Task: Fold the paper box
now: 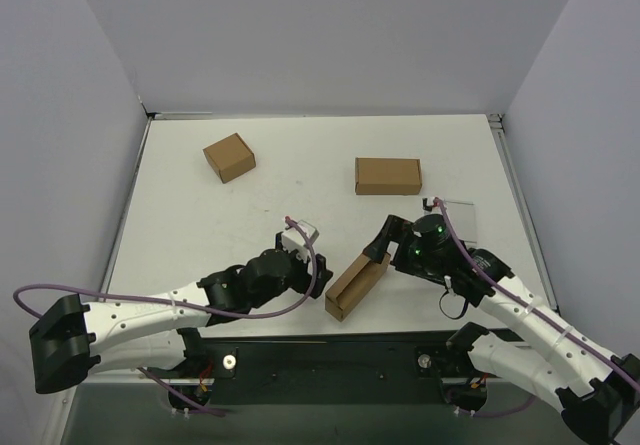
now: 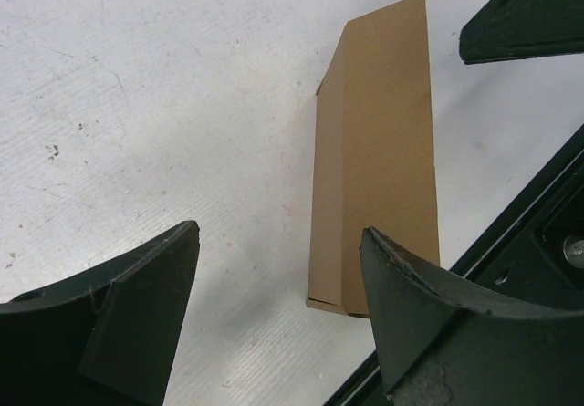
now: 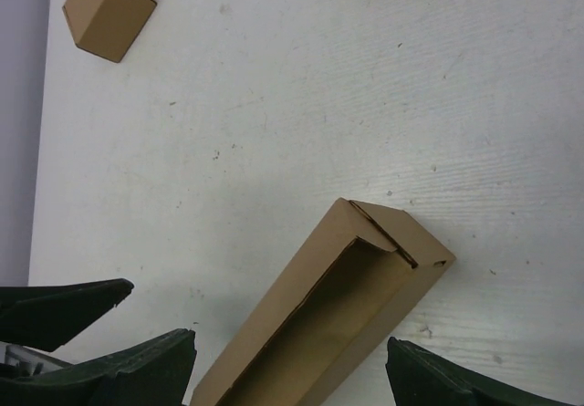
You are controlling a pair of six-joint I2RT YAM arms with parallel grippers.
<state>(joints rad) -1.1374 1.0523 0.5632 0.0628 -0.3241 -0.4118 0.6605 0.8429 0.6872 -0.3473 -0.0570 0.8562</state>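
The paper box (image 1: 357, 285) is a long brown cardboard trough lying at an angle near the table's front edge, open side up, with an end flap folded in. My left gripper (image 1: 322, 277) is open just left of it; in the left wrist view the box (image 2: 374, 160) lies past the fingertips, near the right finger (image 2: 401, 287), with the gripper (image 2: 278, 233) empty. My right gripper (image 1: 376, 251) is open at the box's far end. In the right wrist view the box (image 3: 338, 315) reaches between the spread fingers of that gripper (image 3: 283, 344), which are not closed on it.
A small squarish brown carton (image 1: 229, 157) sits at the back left. A closed oblong brown box (image 1: 388, 175) sits at the back centre-right. A flat pale grey case (image 1: 458, 215) lies behind the right arm. The black base strip (image 1: 330, 350) runs along the near edge. Grey walls enclose the table.
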